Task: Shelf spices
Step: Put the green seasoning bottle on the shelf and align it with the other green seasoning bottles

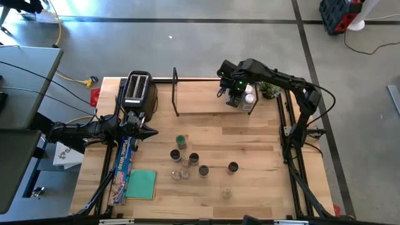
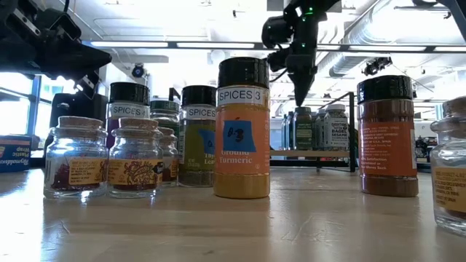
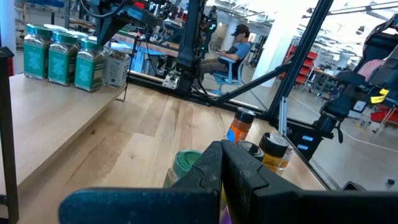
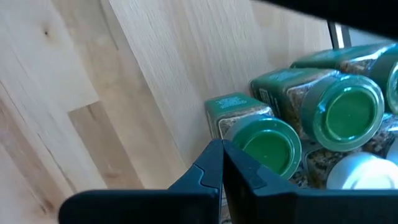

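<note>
Several spice jars stand loose on the table's middle point(image 1: 194, 158); in the low view they fill the front, a turmeric jar point(image 2: 242, 138) among them. Several green-lidded jars point(image 4: 267, 146) and two white-lidded ones stand at the right end of the shelf point(image 1: 200, 100), a light board with black wire uprights. My right gripper point(image 1: 234, 95) is shut and empty, pointing down just above those shelved jars; it also shows in the low view point(image 2: 300, 98). My left gripper point(image 1: 150, 131) is shut and empty, held level left of the loose jars, near the toaster.
A black-and-silver toaster point(image 1: 137, 90) stands at the shelf's left end. A small potted plant point(image 1: 269, 89) stands at its right end. A plastic-wrap box point(image 1: 125, 162) and a green pad point(image 1: 140, 184) lie at the near left. A seated person point(image 3: 236, 46) is beyond the table.
</note>
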Controlling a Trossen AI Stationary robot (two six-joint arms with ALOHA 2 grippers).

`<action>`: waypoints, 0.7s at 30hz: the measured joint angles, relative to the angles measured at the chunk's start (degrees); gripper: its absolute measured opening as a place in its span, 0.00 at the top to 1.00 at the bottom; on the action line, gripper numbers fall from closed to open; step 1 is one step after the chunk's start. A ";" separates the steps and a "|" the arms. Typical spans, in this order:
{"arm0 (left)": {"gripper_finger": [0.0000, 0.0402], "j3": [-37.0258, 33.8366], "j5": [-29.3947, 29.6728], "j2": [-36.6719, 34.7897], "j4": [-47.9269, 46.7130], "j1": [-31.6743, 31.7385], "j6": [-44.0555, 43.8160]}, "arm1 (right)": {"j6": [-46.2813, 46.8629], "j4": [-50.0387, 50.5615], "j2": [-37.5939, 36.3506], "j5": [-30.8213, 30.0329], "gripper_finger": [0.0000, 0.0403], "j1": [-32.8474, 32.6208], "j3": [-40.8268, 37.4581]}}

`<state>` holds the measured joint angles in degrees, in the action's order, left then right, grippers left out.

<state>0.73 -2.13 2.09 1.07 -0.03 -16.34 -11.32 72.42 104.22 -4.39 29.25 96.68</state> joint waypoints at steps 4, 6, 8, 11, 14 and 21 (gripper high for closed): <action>1.00 0.00 0.00 0.01 0.00 0.00 -0.01 | -1.00 -0.13 -0.23 -0.08 1.00 -0.72 -0.01; 1.00 0.00 0.00 0.02 0.01 0.01 -0.01 | -1.29 0.04 -1.01 -0.10 1.00 -1.63 0.00; 1.00 0.00 0.00 0.00 0.00 0.00 -0.02 | -3.38 0.81 -1.93 -0.07 1.00 -2.44 0.00; 1.00 0.00 0.00 0.00 -0.01 0.00 -0.02 | -7.57 2.85 -2.20 1.15 1.00 -2.85 0.00; 1.00 0.00 0.00 0.02 0.02 0.02 -0.02 | -10.98 4.36 -1.87 3.11 1.00 -2.09 -0.01; 1.00 -0.01 0.00 0.00 0.02 0.00 0.00 | -14.05 3.84 -1.79 1.26 1.00 0.54 0.00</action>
<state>0.72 -2.13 2.09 1.08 -0.03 -16.34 -25.36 76.26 102.43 -3.14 29.78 96.68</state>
